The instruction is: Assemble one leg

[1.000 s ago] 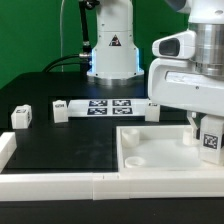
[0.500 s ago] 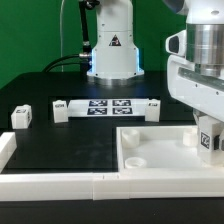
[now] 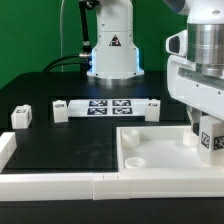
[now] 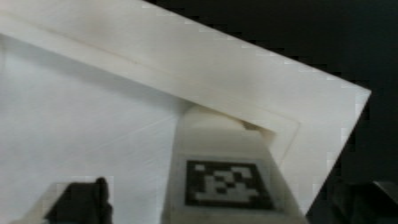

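My gripper point(image 3: 204, 134) is at the exterior view's right, open around the leg point(image 3: 210, 143), a small white block with a black-and-white tag. The leg stands upright over the right front part of the white square panel point(image 3: 150, 158). In the wrist view the leg point(image 4: 228, 175) stands between my two dark fingers point(image 4: 79, 203), its far end close to the panel's corner point(image 4: 329, 110). Whether the leg touches the panel I cannot tell.
The marker board point(image 3: 107, 107) lies at the back middle. Three more small white legs stand near it: one point(image 3: 21, 117) at the left, one point(image 3: 59, 110) beside the board, one point(image 3: 153, 106) at its right end. White rails point(image 3: 50, 184) border the black table's front.
My gripper stayed in place and opened, letting go of the leg. The panel and the other legs have not moved.
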Action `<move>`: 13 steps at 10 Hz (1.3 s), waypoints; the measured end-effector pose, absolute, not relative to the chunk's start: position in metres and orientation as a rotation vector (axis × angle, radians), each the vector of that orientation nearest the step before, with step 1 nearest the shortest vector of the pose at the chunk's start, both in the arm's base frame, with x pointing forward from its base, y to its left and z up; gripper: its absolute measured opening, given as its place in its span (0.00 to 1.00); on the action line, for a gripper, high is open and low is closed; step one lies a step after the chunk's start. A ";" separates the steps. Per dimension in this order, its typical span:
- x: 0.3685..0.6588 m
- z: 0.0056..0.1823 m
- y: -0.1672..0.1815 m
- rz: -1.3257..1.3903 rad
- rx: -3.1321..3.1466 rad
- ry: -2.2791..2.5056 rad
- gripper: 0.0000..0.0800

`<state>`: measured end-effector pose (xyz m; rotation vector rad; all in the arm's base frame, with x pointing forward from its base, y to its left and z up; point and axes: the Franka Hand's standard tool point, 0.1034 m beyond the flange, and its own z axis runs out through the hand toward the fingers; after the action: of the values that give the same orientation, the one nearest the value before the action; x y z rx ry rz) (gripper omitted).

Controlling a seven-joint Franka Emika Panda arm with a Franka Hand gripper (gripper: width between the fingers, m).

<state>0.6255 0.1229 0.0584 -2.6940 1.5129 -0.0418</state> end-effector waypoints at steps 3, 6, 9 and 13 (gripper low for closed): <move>0.624 0.058 0.126 -0.060 -2.962 0.910 0.81; 0.623 0.057 0.124 -0.066 -3.099 0.313 0.81; 0.625 0.058 0.122 -0.071 -3.133 -0.142 0.81; 0.625 0.058 0.120 -0.070 -3.133 -0.315 0.66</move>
<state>0.6247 0.1198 0.0575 -3.1328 -0.3147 -0.0700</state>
